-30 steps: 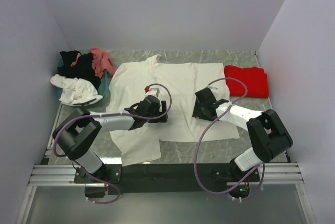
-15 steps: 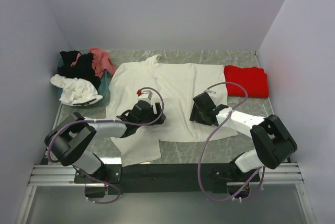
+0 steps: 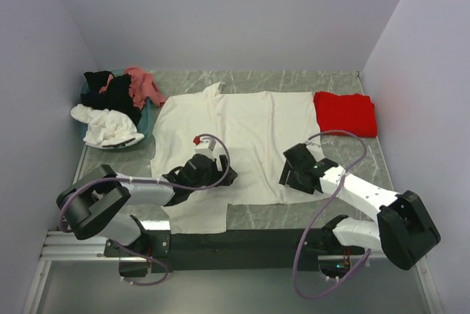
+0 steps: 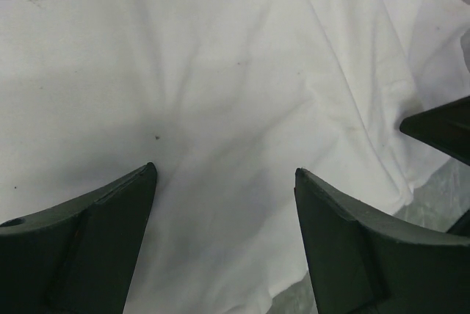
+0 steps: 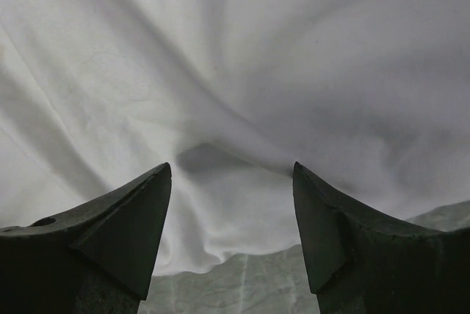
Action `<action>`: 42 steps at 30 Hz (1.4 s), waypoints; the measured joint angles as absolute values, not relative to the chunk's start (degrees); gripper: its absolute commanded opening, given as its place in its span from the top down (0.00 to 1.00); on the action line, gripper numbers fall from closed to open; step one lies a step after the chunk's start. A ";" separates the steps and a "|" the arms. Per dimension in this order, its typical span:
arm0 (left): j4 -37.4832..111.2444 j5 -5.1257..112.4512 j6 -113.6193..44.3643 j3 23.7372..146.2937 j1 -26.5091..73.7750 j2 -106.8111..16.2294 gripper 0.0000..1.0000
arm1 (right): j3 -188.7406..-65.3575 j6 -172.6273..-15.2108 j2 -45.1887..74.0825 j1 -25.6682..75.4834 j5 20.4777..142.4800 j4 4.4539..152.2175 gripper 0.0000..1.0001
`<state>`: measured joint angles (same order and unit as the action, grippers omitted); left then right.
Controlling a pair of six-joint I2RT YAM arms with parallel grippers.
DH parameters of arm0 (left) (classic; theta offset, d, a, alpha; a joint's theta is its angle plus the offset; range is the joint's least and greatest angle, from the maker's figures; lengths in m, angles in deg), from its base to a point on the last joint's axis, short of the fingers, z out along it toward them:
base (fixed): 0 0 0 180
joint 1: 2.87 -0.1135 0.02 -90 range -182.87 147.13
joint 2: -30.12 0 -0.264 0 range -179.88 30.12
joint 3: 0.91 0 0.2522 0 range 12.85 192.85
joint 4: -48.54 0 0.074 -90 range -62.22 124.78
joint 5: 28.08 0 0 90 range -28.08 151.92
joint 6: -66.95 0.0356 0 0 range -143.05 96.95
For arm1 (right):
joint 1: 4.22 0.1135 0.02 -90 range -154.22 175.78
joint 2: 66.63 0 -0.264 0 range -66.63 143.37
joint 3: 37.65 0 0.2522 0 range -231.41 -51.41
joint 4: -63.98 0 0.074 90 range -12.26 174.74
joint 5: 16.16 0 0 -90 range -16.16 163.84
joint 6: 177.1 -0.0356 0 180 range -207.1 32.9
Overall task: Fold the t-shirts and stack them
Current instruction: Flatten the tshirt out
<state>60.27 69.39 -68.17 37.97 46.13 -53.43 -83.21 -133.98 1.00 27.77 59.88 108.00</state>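
The left gripper [image 4: 224,171] is right down over the cream t-shirt [image 3: 250,119], jaws standing wide with nothing pinched. Flat pale cloth fills the gap between them and runs on ahead of the fingertips, and soft creases fan out from that gap. Off to the right of the jaws the shirt's edge curls over, and a sliver of the grey marble table [image 4: 440,196] peeks out past it. Whether the fingertips actually press the cloth cannot be told.

On the right gripper [image 5: 231,167], the jaws are also spread wide and hold nothing. A raised fold of cream cloth runs away forward from between them, with a small shadowed hollow right in the middle of the gap. On the near side of the fingertips the hem ends and bare table shows.

From above, the cream shirt lies spread across the middle of the table. Both grippers are down near its near hem, well apart from each other. A flap of the shirt reaches back behind the left jaws to the table's near edge.

Far ahead and to the right of the right jaws sits the red t-shirt [image 3: 345,114], folded and touching the cream shirt's far corner. Way off to the left of the left jaws there is a heap: black t-shirt [image 3: 110,94], pink t-shirt [image 3: 139,85] and white t-shirt [image 3: 106,127].
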 measured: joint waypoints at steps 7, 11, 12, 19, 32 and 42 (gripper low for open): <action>57.06 70.59 -72.50 34.15 49.73 -46.85 0.16 | -82.29 -134.17 -3.33 27.40 59.60 111.39 0.26; 43.68 73.37 -72.00 38.12 50.37 -42.66 0.12 | -86.16 -133.41 -8.66 27.40 57.61 115.39 0.26; 38.74 74.74 -71.58 40.92 50.26 -41.83 0.12 | -88.17 -132.84 -9.79 27.40 56.87 116.37 0.26; 27.95 79.64 -63.73 65.86 39.11 -45.15 0.12 | -99.31 -127.73 -14.23 27.37 55.05 114.14 0.26; 21.91 83.55 -50.03 115.24 25.41 -94.79 0.14 | -98.31 -119.20 -4.59 27.09 62.57 100.68 0.28; 19.49 83.27 -46.23 130.19 21.62 -107.88 0.16 | -95.75 -117.63 -6.89 27.00 66.42 97.60 0.28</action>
<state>19.49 83.27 -46.23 130.19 21.62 -107.88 -95.75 -117.63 -6.89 27.00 66.42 97.60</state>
